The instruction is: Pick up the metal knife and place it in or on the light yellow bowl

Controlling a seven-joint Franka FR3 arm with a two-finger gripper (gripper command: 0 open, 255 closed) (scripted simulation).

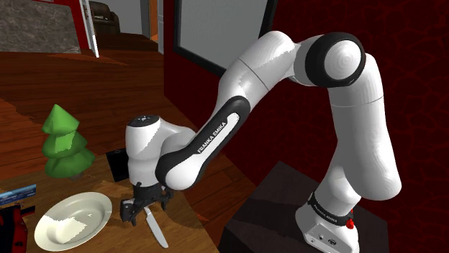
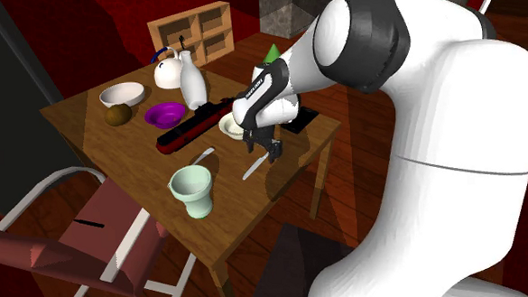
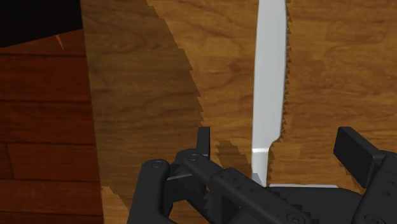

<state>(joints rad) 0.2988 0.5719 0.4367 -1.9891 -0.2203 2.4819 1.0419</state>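
The knife (image 3: 270, 83) is grey with a long pale blade and lies flat on the wooden table (image 3: 331, 63), its blade pointing away from the hand. My gripper (image 3: 276, 140) is open just above the handle end, one finger on each side, neither touching it. In the shoulder view the gripper (image 1: 147, 206) hangs over the knife (image 1: 155, 228) near the table's right edge, and the light yellow bowl (image 1: 73, 219) sits just to its left. In the second exterior view the knife (image 2: 254, 167) lies below the gripper (image 2: 264, 152), with the bowl (image 2: 228, 127) partly behind the arm.
A green toy tree (image 1: 65, 141) and a flat black object (image 1: 117, 164) stand behind the bowl. Farther along the table are a long red and black thing (image 2: 194, 126), a green cup (image 2: 193, 189), a purple bowl (image 2: 166, 113), a white bowl (image 2: 122, 94), a white bottle (image 2: 193, 86) and a kettle (image 2: 167, 72).
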